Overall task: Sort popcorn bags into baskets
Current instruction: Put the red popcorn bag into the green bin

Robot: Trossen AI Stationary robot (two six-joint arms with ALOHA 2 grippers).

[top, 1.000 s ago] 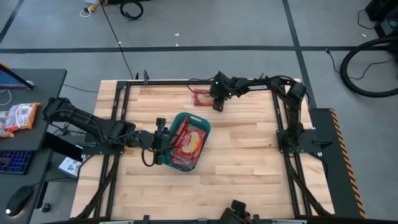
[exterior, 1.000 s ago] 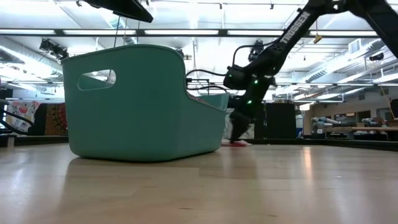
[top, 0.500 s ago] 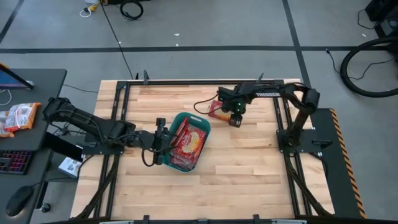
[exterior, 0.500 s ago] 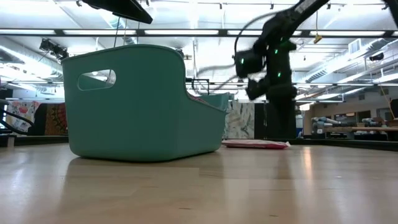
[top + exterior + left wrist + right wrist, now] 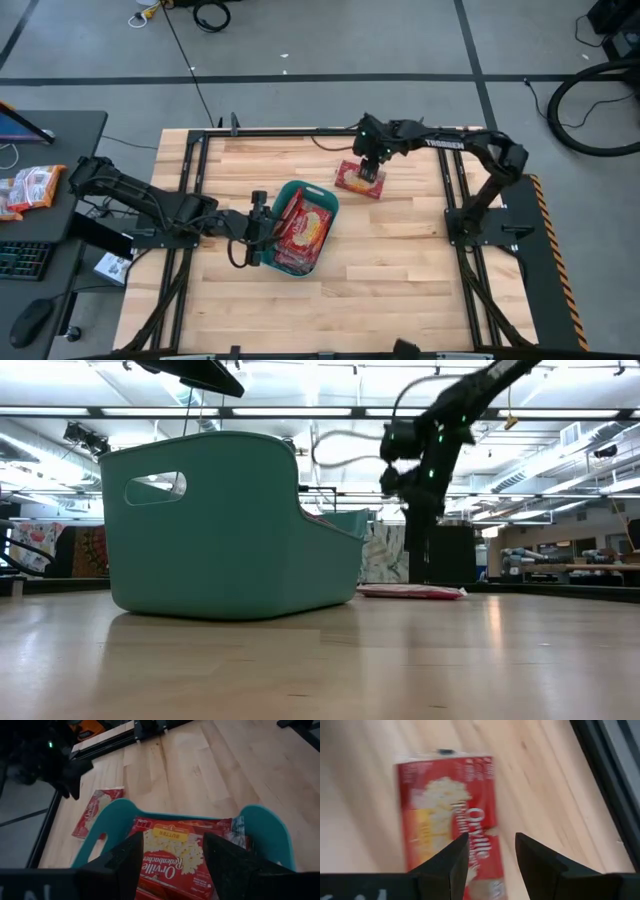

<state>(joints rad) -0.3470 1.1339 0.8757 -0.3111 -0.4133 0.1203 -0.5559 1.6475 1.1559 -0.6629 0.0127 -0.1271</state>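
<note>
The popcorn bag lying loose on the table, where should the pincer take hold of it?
Across its narrow width, from straight above. The popcorn bag lies flat on the table beside the basket, and the open right pincer hovers over it.

The overhead camera looks straight down; the low one sits level, close behind the teal bin (image 5: 215,525). 2 wrist cameras look down closely; all 4 share the loose popcorn bag (image 5: 359,179).

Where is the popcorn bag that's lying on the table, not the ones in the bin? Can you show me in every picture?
High view: the loose bag lies right of the teal bin, under the right gripper.
Low view: flat on the table, right of the bin.
Left wrist view: beyond the bin's rim.
Right wrist view: beyond the fingers.
Shared landmark: the bin, except in the right wrist view.
</note>
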